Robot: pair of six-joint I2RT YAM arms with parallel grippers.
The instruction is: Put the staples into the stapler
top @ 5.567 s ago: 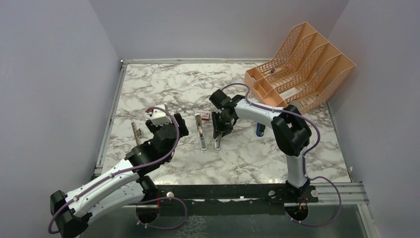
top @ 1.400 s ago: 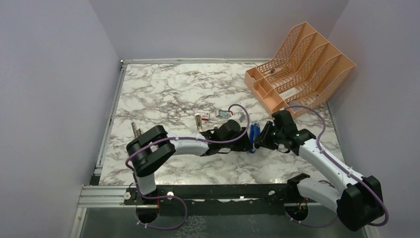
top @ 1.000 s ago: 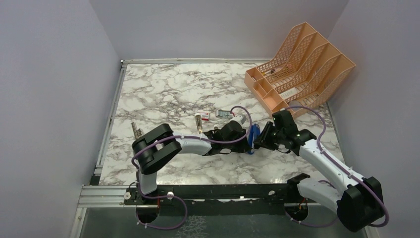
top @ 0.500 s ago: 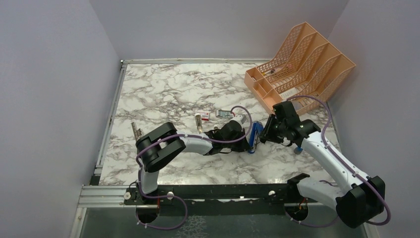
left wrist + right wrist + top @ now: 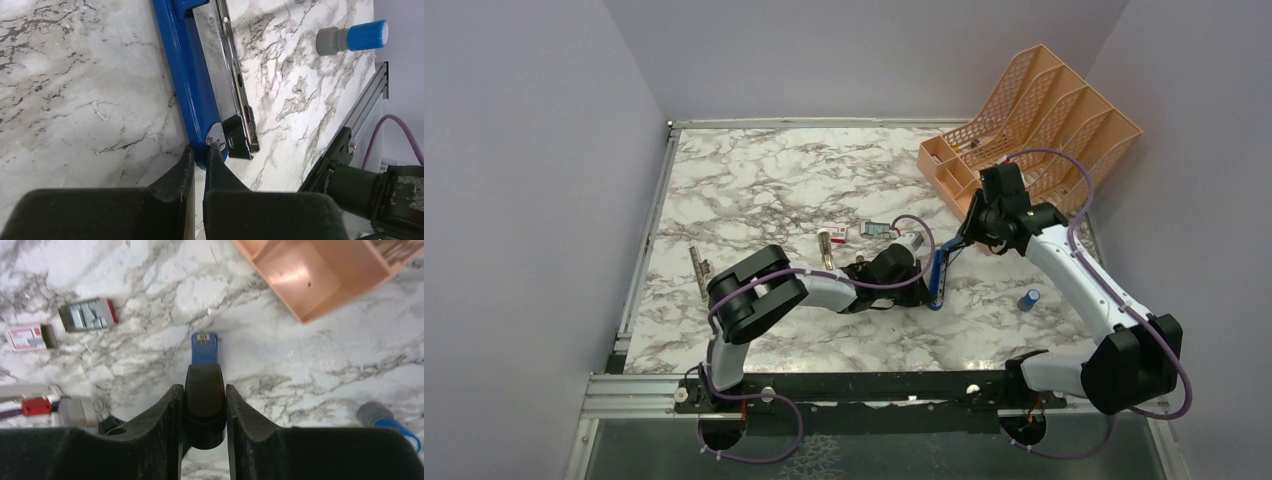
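The long blue-and-black tool (image 5: pixel 939 272) is hinged open near the table's middle. In the left wrist view its blue base (image 5: pixel 187 75) and silver channel (image 5: pixel 234 75) lie flat, and my left gripper (image 5: pixel 200 150) is shut on the base's near end. My right gripper (image 5: pixel 202 388) is shut on the tool's black upper half (image 5: pixel 204 390), which is raised, with its blue tip (image 5: pixel 204 347) beyond. The staples (image 5: pixel 86 315) sit as grey blocks in a small red-ended tray. A slim shiny object (image 5: pixel 827 250) lies partly hidden behind my left arm.
A red-and-white box (image 5: pixel 27 337) lies left of the staples tray. A blue-capped grey cylinder (image 5: pixel 1029 299) rests at the right front. The orange file organizer (image 5: pixel 1024 130) fills the back right corner. A thin metal tool (image 5: pixel 700 266) lies near the left edge.
My left gripper has shut on the blue base's end. My right arm has risen and drawn back with the black half, swinging the tool open and uncovering the blue-capped cylinder.
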